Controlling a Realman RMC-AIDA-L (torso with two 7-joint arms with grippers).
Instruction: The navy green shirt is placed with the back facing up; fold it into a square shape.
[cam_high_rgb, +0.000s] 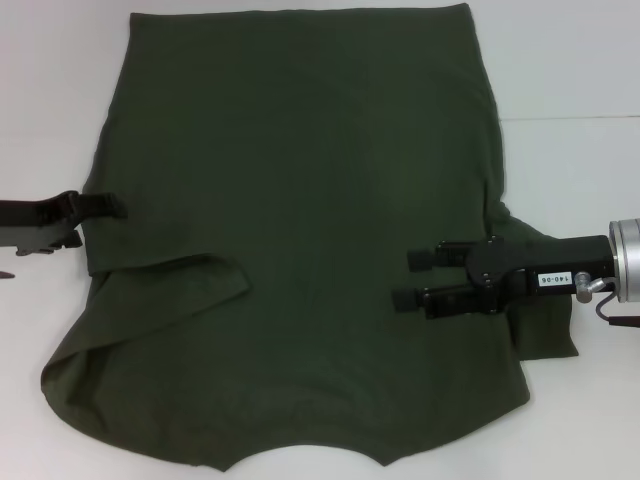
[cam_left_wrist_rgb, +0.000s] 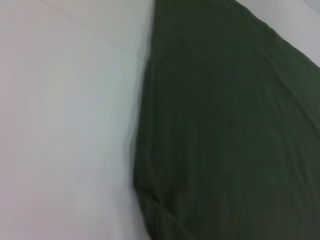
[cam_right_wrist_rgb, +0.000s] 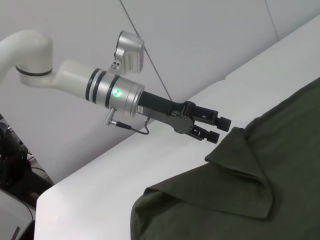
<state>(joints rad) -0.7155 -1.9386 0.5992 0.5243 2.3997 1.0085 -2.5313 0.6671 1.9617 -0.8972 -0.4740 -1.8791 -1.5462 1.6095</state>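
**One sleeve folded in, grippers clear of the cloth**

White tabletop runs under and around the navy green shirt, which lies spread plain side up between the two grippers. One sleeve is turned in as a flap just below and inward of the left gripper; on the other side the sleeve lies under the right gripper's body.

Risks, as I judge them:
- The left flap sits loose and crooked; any drag on the nearby hem could pull it open again.
- The right gripper hovers over the fabric with its fingers parted. If it descends here it may pinch a single layer in mid-panel and raise a wrinkle instead of a clean fold line.
- The lower corner nearest the left flap is already lifted and curled, so a lengthwise fold begun now would likely come out skewed, not square.

Pose: the left arm reaches in slanting down from the side, its gripper at the shirt's edge with fingers slightly apart, holding nothing, as the right wrist view shows. The right arm lies horizontal, pointing inward across the shirt, empty.
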